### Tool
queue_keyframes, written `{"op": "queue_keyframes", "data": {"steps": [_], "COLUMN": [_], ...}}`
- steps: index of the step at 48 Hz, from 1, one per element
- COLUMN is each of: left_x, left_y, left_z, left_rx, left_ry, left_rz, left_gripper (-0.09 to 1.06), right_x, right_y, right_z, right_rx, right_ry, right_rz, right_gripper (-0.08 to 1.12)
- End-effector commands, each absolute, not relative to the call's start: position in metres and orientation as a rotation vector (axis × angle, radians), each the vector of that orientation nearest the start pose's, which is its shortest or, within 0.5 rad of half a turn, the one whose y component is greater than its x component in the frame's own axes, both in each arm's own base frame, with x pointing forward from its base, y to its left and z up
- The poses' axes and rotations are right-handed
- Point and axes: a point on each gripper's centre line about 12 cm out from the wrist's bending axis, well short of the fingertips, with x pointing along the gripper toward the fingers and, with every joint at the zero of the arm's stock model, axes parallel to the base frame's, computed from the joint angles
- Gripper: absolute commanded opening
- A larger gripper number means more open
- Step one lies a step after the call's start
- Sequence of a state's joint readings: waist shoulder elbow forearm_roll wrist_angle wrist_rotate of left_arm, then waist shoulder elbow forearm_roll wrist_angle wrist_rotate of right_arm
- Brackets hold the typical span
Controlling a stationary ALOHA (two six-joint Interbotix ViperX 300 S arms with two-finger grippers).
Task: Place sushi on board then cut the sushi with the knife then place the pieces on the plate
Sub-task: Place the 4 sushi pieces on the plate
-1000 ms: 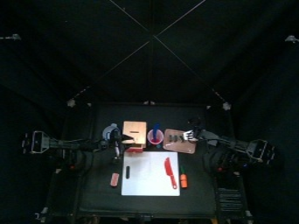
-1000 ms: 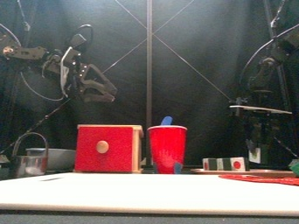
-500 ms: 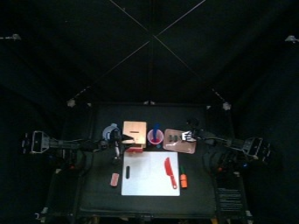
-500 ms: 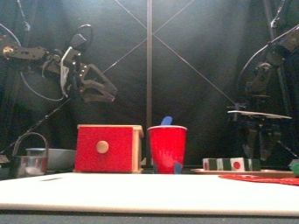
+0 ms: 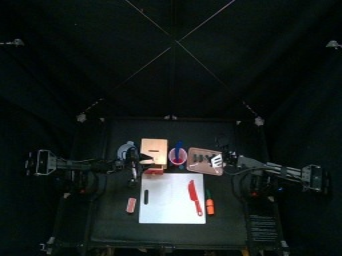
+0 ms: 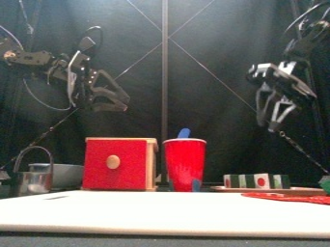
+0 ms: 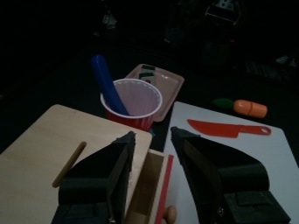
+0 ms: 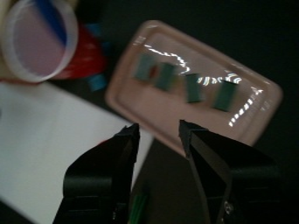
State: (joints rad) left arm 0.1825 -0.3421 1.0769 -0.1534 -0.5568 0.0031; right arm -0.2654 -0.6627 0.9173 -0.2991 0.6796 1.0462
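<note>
Several dark green sushi pieces lie in a row on the pink tray, which sits right of the red cup. In the front view the sushi pieces show low at the right. The red knife lies on the white board. A blue knife stands in the cup. My right gripper hangs open and high above the tray's near edge, holding nothing. My left gripper is open above the wooden box, also seen raised in the front view as left gripper.
The box with its red drawer front stands left of the cup. An orange toy lies just right of the board, and a small reddish toy lies left of the board. A metal pot with a handle sits at the far left.
My right gripper has risen well above the tray and shifted a little toward the middle. The left arm has stayed where it was.
</note>
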Motion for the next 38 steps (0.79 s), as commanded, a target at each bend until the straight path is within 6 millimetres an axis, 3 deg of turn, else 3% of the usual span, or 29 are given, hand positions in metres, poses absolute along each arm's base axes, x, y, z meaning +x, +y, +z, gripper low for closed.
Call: {"op": "queue_keyframes", "data": {"steps": [1,5,11,26,38], "left_x": [0.294,0.295,0.297,0.293,0.293], "left_y": [0.064,0.064,0.062,0.06,0.059], "left_z": [0.223,0.224,0.228,0.224,0.223], "left_rx": [-0.124,-0.113,-0.107,-0.094,-0.102], "left_ry": [0.115,0.11,0.088,0.087,0.088], "left_rz": [0.271,0.264,0.253,0.245,0.245], "left_gripper": [0.78,0.78,0.78,0.78,0.78], "right_x": [0.236,0.253,0.268,0.254,0.247], "right_y": [-0.04,-0.013,-0.001,-0.028,-0.024], "right_z": [0.252,0.257,0.261,0.223,0.229], "right_rx": [0.638,0.544,0.417,0.21,0.19], "right_ry": [0.595,0.508,0.376,0.341,0.208], "right_rz": [-0.475,-0.275,-0.099,-0.039,0.11], "right_gripper": [0.79,0.79,0.79,0.78,0.78]}}
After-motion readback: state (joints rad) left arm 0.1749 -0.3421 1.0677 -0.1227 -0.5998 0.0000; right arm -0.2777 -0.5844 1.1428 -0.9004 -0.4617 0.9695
